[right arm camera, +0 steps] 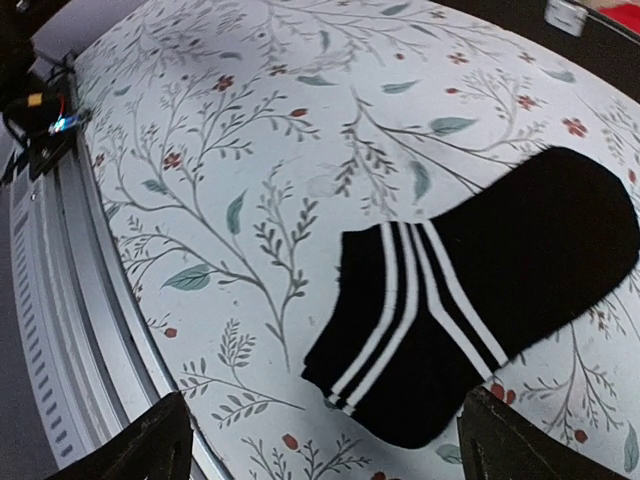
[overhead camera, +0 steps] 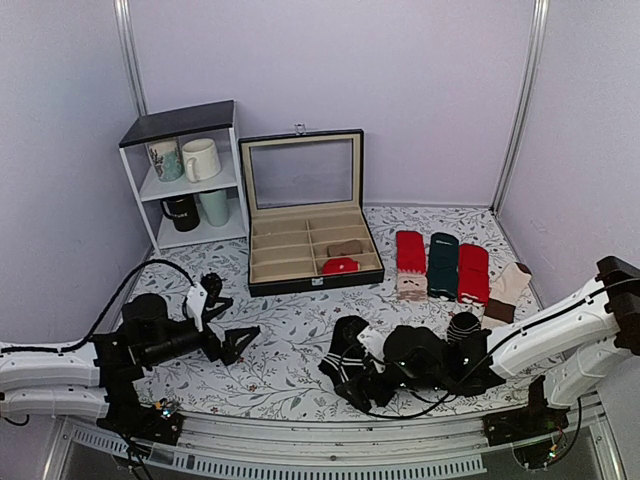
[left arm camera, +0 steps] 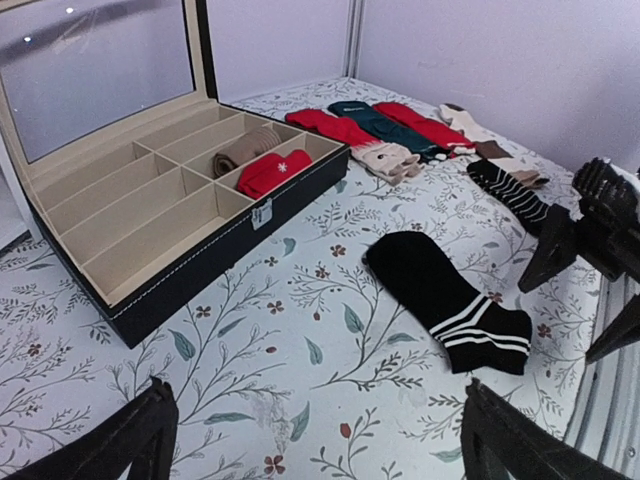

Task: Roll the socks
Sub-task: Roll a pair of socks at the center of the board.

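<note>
A black sock with white bands (overhead camera: pixel 345 365) (left arm camera: pixel 450 300) (right arm camera: pixel 480 310) lies flat on the flowery table (overhead camera: pixel 280 340), near the front edge, about in the middle; its banded end points to the near side. The right gripper (overhead camera: pixel 380 380) (right arm camera: pixel 325 400) is just beside that end; its two fingers stand wide apart and it holds nothing; I cannot tell if it touches the sock. The left gripper (overhead camera: pixel 235 340) (left arm camera: pixel 312 400) is well off to the left; its fingers are wide apart too, and it holds nothing.

A black sock with thin white stripes (overhead camera: pixel 462 325) (left arm camera: pixel 510 190) lies to the right. Farther back on the right lie a red sock (overhead camera: pixel 410 250), a dark green sock (overhead camera: pixel 443 260), another red sock (overhead camera: pixel 473 270) and a cream sock (overhead camera: pixel 508 290), side by side. Far in the middle sits an open box (overhead camera: pixel 300 282) (left arm camera: pixel 200 290) with little sections; a rolled red sock (overhead camera: pixel 340 265) (left arm camera: pixel 272 172) and a rolled brown sock (overhead camera: pixel 345 246) (left arm camera: pixel 245 150) sit inside. A white shelf (overhead camera: pixel 185 125) with mugs stands far left.
</note>
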Motion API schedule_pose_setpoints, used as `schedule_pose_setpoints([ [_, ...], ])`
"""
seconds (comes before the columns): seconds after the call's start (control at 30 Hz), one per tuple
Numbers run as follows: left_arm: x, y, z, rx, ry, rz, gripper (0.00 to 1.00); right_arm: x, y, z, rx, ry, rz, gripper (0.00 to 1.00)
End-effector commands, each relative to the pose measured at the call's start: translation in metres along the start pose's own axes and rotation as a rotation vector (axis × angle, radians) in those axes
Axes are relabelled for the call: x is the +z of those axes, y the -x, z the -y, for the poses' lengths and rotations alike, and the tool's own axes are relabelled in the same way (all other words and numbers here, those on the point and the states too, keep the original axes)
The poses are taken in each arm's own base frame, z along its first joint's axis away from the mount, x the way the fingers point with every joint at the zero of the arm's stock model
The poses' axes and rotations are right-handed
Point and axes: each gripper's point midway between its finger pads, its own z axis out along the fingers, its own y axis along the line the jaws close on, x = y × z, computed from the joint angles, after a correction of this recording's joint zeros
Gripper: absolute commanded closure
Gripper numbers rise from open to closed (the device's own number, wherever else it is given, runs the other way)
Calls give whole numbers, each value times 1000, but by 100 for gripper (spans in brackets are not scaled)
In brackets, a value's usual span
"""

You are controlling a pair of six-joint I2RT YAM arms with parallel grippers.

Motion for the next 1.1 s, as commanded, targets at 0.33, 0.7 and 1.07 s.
schedule_pose_setpoints([
  [0.33, 1, -8, 16, 17, -71, -11, 7, 20, 0, -45, -254, 187, 40, 41],
  [0.7, 14, -15, 25, 30, -103, -54, 8, 27, -15, -28, -285, 127, 27, 48],
  [1.07, 18, -20, 30, 40, -113, -73, 8, 42, -41, -13, -290, 82, -21, 55],
])
